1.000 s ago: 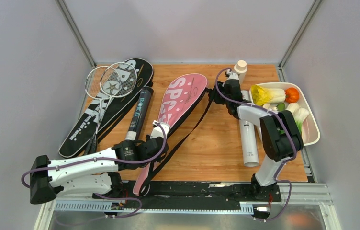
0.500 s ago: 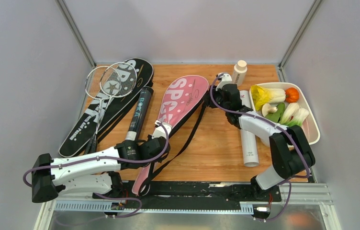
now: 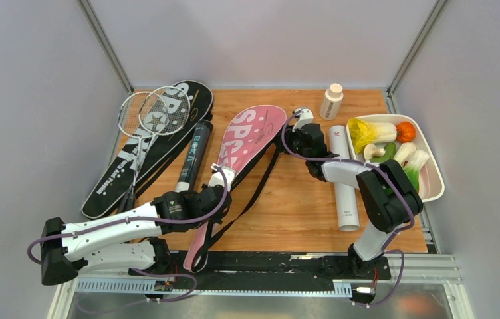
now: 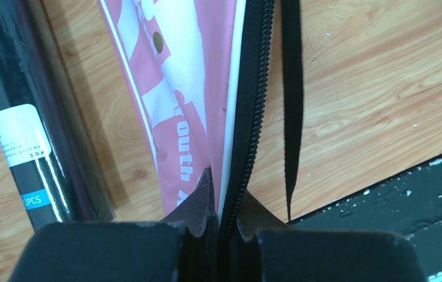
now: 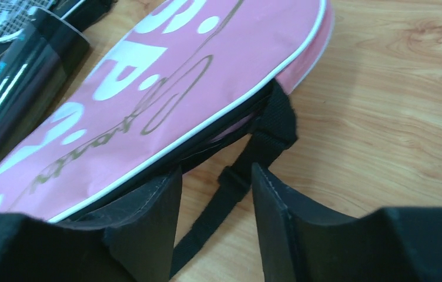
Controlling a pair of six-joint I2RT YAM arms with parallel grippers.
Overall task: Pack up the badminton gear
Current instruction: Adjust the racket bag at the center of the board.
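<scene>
Two arms are engaged on one item, the pink "SPORT" bag (image 3: 250, 136), which lies diagonally on the wooden table (image 3: 300, 206).

**Tools.**
- The left gripper (image 4: 221, 182) is at the bag's narrow handle end. Its jaws are together, pinching the bag's piped edge just beside the black zip (image 4: 251, 106).
- The right gripper (image 5: 216, 176) is at the bag's broad head end. Its jaws stand apart, straddling the black strap (image 5: 230, 176) where it leaves the bag, and they grip nothing.

**Gear, placed from the pink bag.**
- The black tube (image 3: 193, 156) lies just beside the bag's left flank.
- Beyond that tube is the black bag (image 3: 194, 100), with the two rackets (image 3: 147, 116) resting on top of it.
- The white tube (image 3: 344, 186) lies well to the bag's right.
- None of this gear is packed.
- A small white bottle (image 3: 331, 101) and a tray of toy vegetables (image 3: 433, 183) stand further right. Neither is part of the job.

**Step in hand (judgement).** The bag is being prepared for loading. The left arm anchors the handle end while the right arm lines up at the head. From either wrist view I cannot tell whether the zip is run shut along its full length.

**Next move (judgement).**
- The right jaws need to close on the strap, or on the zip pull if it sits there.
- They should then draw against the left arm's hold.
- That anchor must not slip off the thin piping, and the loose strap could snag.
</scene>
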